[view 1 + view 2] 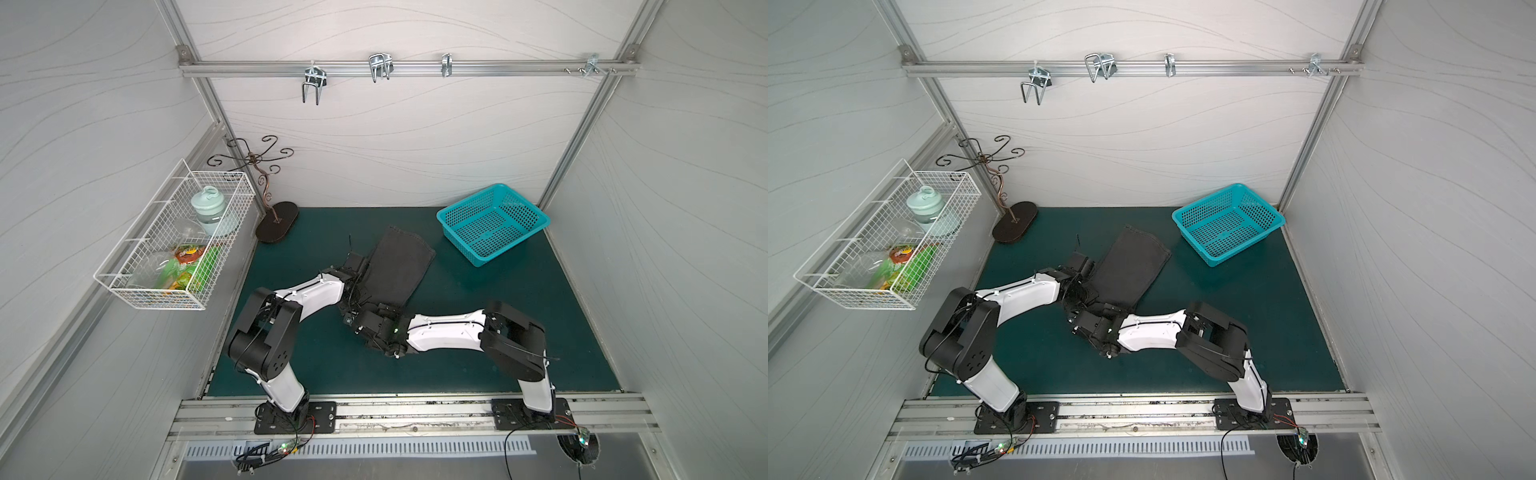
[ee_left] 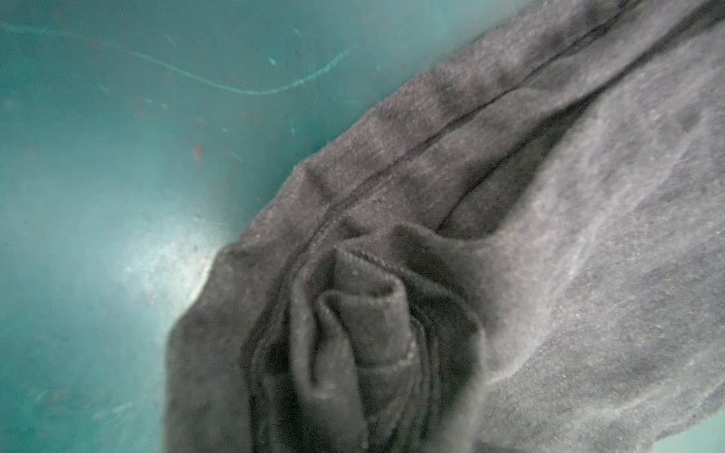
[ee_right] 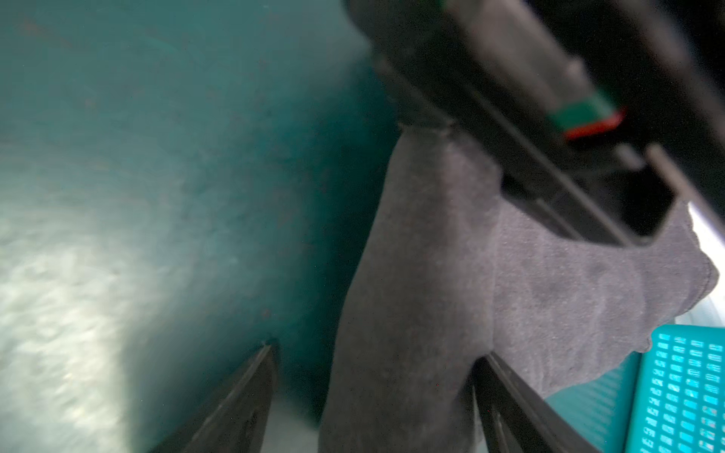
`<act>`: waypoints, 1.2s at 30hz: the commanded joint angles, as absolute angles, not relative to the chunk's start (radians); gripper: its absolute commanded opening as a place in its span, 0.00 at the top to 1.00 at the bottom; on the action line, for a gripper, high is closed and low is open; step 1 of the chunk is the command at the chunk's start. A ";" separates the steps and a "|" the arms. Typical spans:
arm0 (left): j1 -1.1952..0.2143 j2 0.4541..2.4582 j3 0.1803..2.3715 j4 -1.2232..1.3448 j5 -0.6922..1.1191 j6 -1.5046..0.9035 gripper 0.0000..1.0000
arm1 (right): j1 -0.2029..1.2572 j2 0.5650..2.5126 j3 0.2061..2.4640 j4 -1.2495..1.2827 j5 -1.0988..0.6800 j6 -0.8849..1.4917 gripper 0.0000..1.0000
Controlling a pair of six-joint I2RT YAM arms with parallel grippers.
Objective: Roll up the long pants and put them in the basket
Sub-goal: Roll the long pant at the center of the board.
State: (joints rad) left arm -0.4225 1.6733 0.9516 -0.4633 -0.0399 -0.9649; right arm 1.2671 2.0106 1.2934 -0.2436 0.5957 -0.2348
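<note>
The long pants point(image 1: 399, 266) lie part-rolled at their near end; the right claw point(image 3: 376, 353) straddles that end, jaws apart. Whether the left claw point(image 1: 354, 294) is open cannot be told.

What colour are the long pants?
The long pants are plain dark charcoal grey, clearest in the left wrist view.

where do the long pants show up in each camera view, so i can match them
Top view: long pants mid-mat, left of the teal basket.
Top view: long pants mid-mat, left of the teal basket.
Left wrist: close-up of the long pants' rolled end, filling much of the picture.
Right wrist: long pants between the right pincer's open jaws.
Shared landmark: green mat.
</note>
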 commanded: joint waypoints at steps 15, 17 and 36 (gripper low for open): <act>-0.433 1.668 0.961 -0.508 0.026 -0.973 0.91 | 1.166 2.062 1.299 -0.365 0.467 -0.246 1.00; -0.433 1.670 0.973 -0.522 0.016 -0.976 0.92 | 1.161 2.055 1.295 -0.393 0.430 -0.233 1.00; -0.430 1.586 1.279 -0.877 -0.282 -0.970 0.27 | 1.004 2.075 1.304 -0.524 -0.016 -0.099 1.00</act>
